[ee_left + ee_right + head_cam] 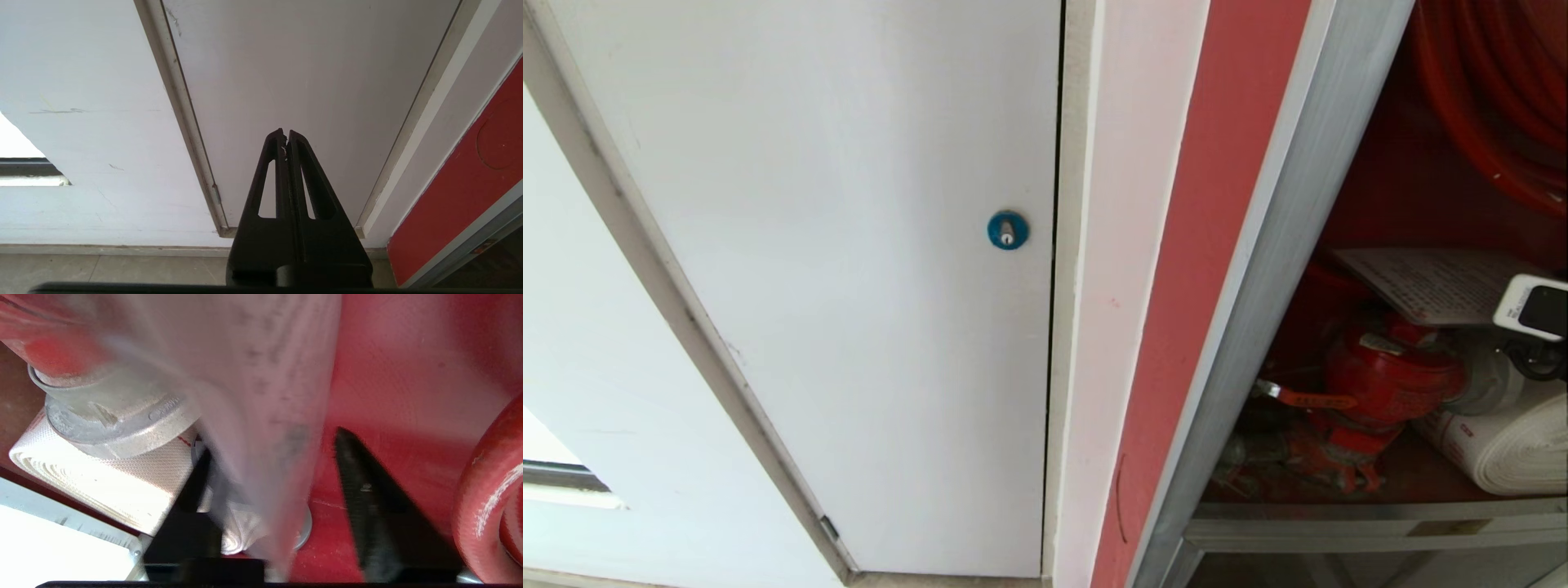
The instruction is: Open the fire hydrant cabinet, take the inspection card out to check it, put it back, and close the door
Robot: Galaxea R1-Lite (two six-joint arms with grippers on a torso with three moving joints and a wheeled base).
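Note:
The fire hydrant cabinet (1209, 245) stands open at the right of the head view, and its door is out of view. Inside, the white printed inspection card (1429, 282) lies tilted above the red valve (1388, 384). My right arm's wrist housing (1535, 306) reaches in at the card's right end. In the right wrist view the card (261, 375) runs blurred between the fingers of my right gripper (273, 443). The jaws stand apart, with one finger (367, 490) clear of the card. My left gripper (284, 132) is shut and empty, down by the white panel.
A white panel with a round blue lock (1008, 229) fills the left of the head view. Inside the cabinet are a red hose reel (1494, 82), a white rolled hose (1519, 449) with a metal coupling (114, 416), and the silver lower frame rail (1339, 527).

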